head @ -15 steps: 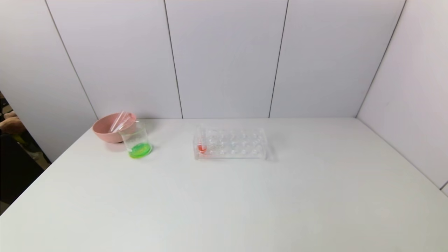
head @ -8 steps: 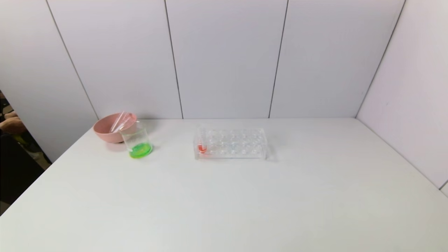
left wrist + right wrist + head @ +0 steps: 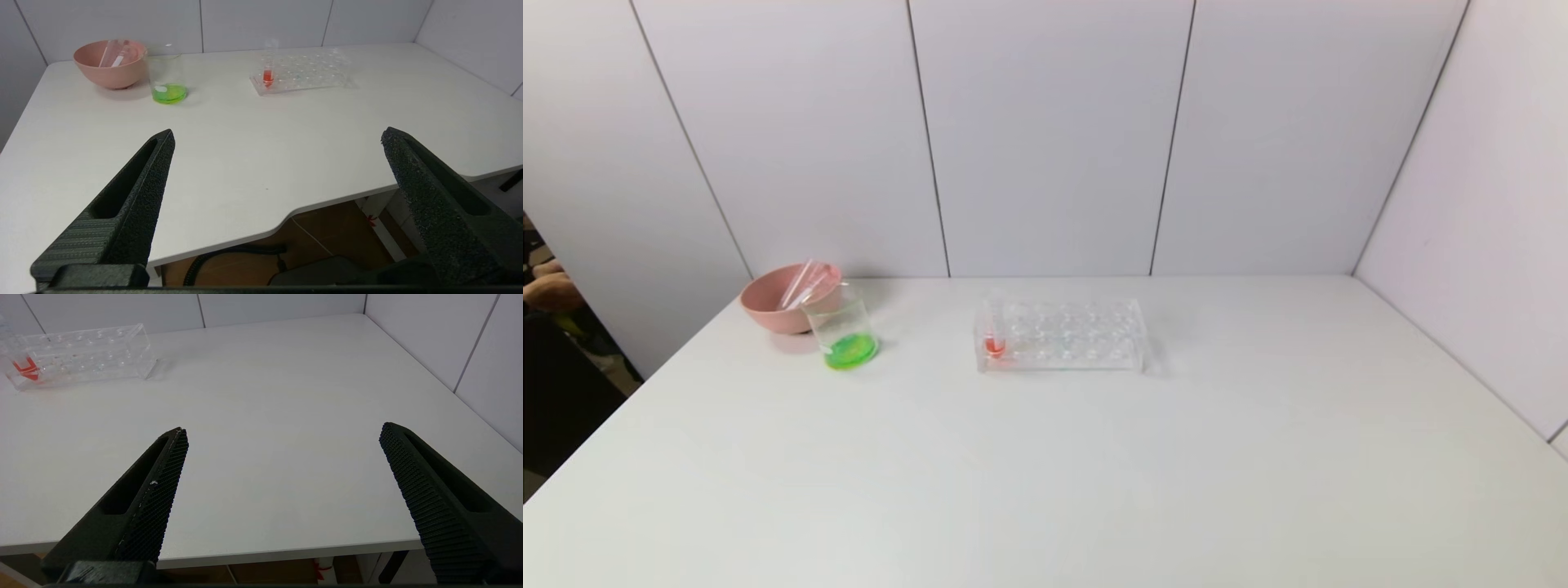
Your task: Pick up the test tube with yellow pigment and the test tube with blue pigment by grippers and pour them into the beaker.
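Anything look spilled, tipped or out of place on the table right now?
No spills. Two empty test tubes lie slanted in the pink bowl, not the tube rack; the beaker holds green liquid.

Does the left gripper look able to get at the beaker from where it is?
Probably yes: the left gripper is open near the table's front edge, and nothing stands between it and the beaker.

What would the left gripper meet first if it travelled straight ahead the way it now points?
Probably nothing soon: the left gripper, jaws wide open and empty, faces bare table. Farther along, roughly in line, stands the tube rack holding the red-tipped tube, though depth is hard to judge.
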